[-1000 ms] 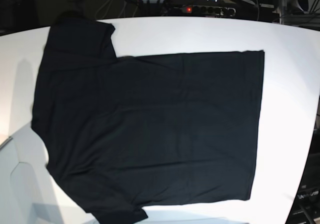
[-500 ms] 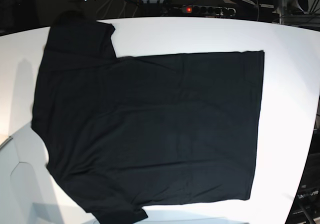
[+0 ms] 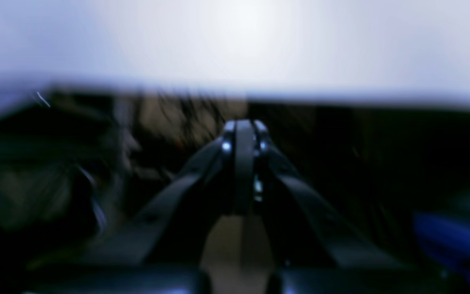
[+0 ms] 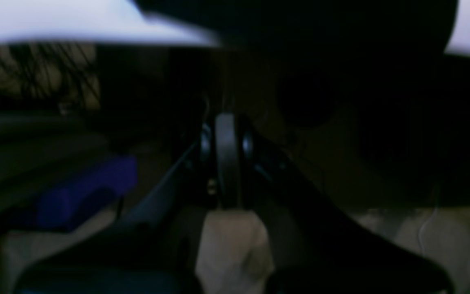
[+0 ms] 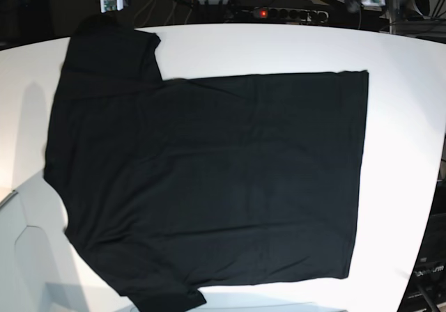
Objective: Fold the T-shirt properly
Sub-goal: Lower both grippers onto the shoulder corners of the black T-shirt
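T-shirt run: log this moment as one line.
T-shirt: spread flat, plain side up, unfolded | table: white | left gripper: shut, empty | right gripper: shut, empty

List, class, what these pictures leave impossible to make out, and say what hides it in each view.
- T-shirt, base view: underside hidden against the table; lower sleeve cut by the bottom edge.
- Left gripper, left wrist view: surroundings lost to motion blur.
- Right gripper, right wrist view: background too dark and blurred.

We see the T-shirt (image 5: 209,186) spread flat and unfolded on the white table, plain black side up, hem at the right, its 2 short sleeves at the upper and lower left.
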`<state>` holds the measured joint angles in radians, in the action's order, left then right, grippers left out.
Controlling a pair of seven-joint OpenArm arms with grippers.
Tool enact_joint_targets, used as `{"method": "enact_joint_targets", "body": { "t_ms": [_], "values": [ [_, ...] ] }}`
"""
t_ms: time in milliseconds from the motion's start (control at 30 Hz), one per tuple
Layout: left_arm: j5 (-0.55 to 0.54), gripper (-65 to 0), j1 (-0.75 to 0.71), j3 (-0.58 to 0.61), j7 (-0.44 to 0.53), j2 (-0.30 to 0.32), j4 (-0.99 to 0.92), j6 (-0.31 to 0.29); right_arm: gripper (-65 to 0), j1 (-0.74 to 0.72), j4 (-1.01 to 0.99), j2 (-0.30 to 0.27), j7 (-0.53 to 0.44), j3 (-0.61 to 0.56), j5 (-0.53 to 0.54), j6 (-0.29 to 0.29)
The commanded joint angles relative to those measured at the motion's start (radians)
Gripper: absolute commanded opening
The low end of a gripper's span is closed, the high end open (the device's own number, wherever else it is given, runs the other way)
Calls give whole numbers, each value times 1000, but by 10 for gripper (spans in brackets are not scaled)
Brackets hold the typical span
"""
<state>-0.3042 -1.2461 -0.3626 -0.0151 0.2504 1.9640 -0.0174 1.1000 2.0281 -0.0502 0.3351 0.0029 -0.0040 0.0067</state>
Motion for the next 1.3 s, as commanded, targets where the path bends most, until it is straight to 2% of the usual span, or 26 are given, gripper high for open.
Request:
{"method": "enact_joint_targets", "body": {
  "t_ms": [0,133,200,267,367,433,500,700,800,867,1267],
  "values": [
    [-2,-650,-21,-11,14,-7,27,6,-650,9,18,-1,-26,1,2,0],
    [-10,-648,10,-33,17,-9,54,6,-650,-11,18,2,-115,26,2,0],
    [-63,-615,50,-49,16,-13,51,4,-650,-33,19,2,-156,33,2,0],
    [-145,-529,78,-71,10,-9,51,4,-614,-60,21,3,-184,41,2,0],
    [-232,-351,113,-102,8,-6,51,-8,-502,-97,21,5,-209,45,2,-1],
    [-254,-261,148,-123,7,-1,47,-60,-427,-114,21,3,-224,44,2,-1],
    [-255,-216,182,-140,5,-7,44,-94,-381,-131,21,2,-241,44,2,-1],
    [-255,-214,288,-140,-6,-6,-12,-100,-356,-203,16,0,-245,44,2,-1],
    [-258,-214,346,-141,-105,-9,-53,-102,-356,-215,16,0,-245,44,2,-1],
    [-258,-214,383,-141,-139,-9,-88,-106,-356,-217,16,0,-245,44,2,-1],
    [-249,-214,581,-131,-145,-9,-332,-108,-355,-217,16,-1,-245,136,2,-1]
  ]
}}
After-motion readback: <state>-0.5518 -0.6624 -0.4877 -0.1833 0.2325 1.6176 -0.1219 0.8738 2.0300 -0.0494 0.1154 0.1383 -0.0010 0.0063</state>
